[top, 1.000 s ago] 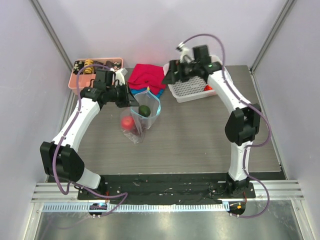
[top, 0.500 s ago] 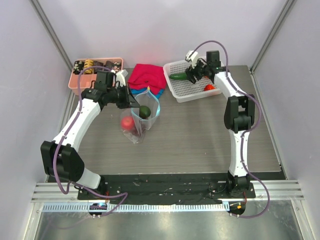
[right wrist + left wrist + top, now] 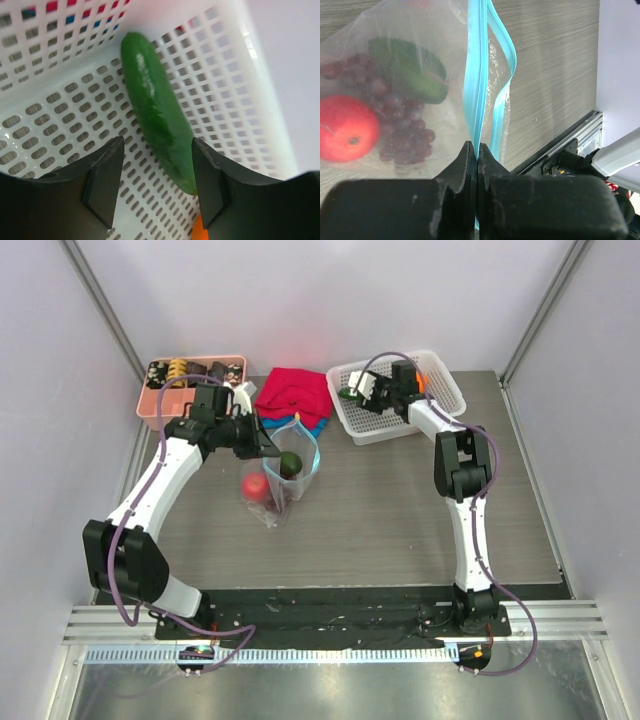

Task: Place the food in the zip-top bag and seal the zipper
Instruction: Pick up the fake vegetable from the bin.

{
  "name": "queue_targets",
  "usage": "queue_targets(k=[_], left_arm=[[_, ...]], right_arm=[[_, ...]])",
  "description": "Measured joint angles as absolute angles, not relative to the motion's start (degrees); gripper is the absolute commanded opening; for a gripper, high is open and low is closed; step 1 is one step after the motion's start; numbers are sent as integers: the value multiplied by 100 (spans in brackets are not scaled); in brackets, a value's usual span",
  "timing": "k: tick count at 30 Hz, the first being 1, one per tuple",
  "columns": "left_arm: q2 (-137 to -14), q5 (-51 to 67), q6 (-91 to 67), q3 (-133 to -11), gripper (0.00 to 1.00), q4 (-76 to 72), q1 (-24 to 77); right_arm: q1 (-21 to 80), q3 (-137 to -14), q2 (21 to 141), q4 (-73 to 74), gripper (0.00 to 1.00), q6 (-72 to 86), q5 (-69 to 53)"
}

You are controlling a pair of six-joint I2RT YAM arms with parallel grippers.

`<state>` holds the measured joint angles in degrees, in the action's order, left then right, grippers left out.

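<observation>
The clear zip-top bag (image 3: 281, 480) stands on the table with its mouth up. It holds a red tomato (image 3: 347, 129), dark grapes (image 3: 400, 135) and a green avocado-like piece (image 3: 410, 70). My left gripper (image 3: 476, 150) is shut on the blue zipper strip (image 3: 476, 100) at the bag's mouth; in the top view it (image 3: 262, 445) is at the bag's left rim. My right gripper (image 3: 157, 145) is open inside the white mesh basket (image 3: 65, 125), its jaws either side of the near end of the green cucumber (image 3: 155, 107), not closed on it.
The pink divided tray (image 3: 190, 380) with rolled-up socks stands at the back left. A red cloth (image 3: 293, 390) lies behind the bag. The white basket (image 3: 445, 395) is at the back right, and an orange piece (image 3: 200, 232) lies in it beside the cucumber.
My right arm has swung over the basket and lowered its open gripper down to the cucumber. My left gripper has stayed shut on the bag's zipper strip.
</observation>
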<state>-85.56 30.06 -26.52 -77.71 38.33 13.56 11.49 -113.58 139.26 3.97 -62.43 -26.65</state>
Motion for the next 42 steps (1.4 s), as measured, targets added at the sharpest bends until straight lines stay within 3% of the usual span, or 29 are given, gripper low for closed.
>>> queue_targets(k=[15,18,19,25,42], left_arm=[[-8611,3011,-2659,-7695,0,3820,1319],[-8639,3011,-2657,-7688,0,3817,1297],[-8646,3011,-2657,-7686,0,3817,1291],[-8654,3013,-2655,-7677,0,3820,1260],[-8654,3009,-2550,-7677,0,3817,1253]], right_arm=[[1179,-11863,14750,-178,54,-7035,-2458],[1190,-12057,14914,-305,44,-7183,-2412],[1190,-12095,14956,-360,35,-7236,-2394],[1194,-11950,14964,-722,1,-7236,-2359],[958,-10438,12899,-1251,1,-5487,-2783]])
